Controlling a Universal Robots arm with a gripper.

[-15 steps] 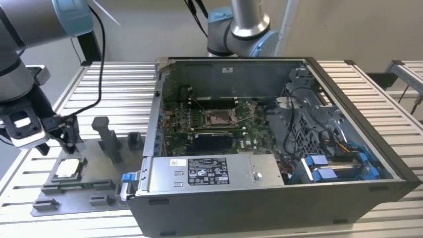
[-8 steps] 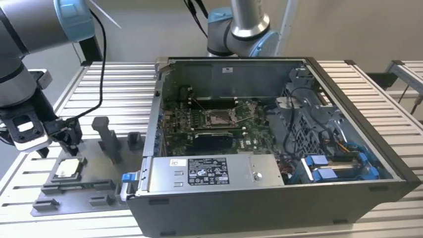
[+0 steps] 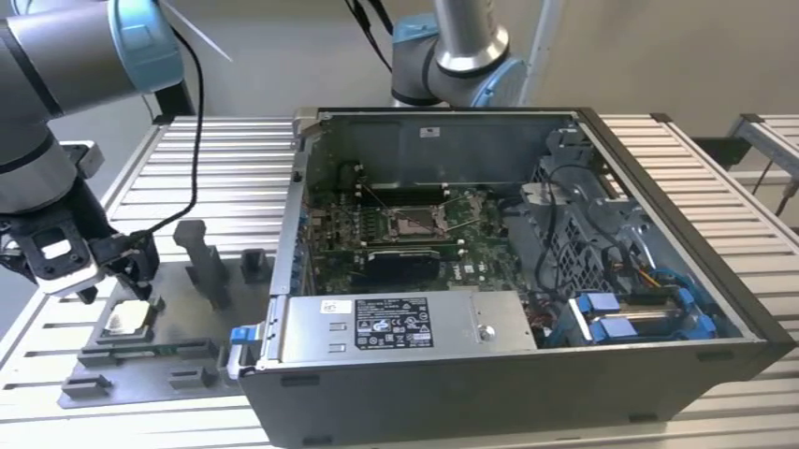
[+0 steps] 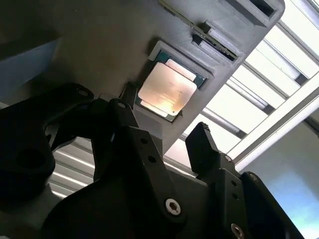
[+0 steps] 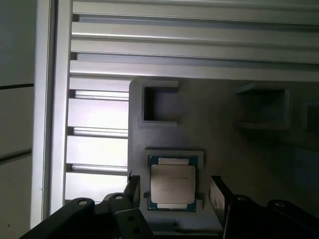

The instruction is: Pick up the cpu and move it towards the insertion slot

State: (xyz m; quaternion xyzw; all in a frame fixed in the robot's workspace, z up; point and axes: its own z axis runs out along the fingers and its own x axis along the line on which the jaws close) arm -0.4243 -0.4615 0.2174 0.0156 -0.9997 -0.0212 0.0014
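Note:
The cpu (image 3: 129, 319), a thin square chip with a silvery top, lies in a recess of the grey fixture plate (image 3: 181, 323) at the exterior view's left. My gripper (image 3: 115, 292) hangs just above it, open, with one dark finger on each side of the chip. In both wrist views the cpu (image 4: 167, 89) (image 5: 172, 183) shows between the spread fingertips (image 4: 122, 109) (image 5: 216, 191), and nothing is gripped. The insertion slot (image 3: 414, 221), a shiny square socket on green board, sits inside the open computer case, well toward the exterior view's right of the gripper.
The open computer case (image 3: 649, 215) takes up the middle of the slatted aluminium table (image 3: 212, 159). A silver box with a white label (image 3: 399, 323) lines its near side. Upright grey fixture blocks (image 3: 200, 257) stand between gripper and case. A second arm (image 3: 456, 47) rises behind.

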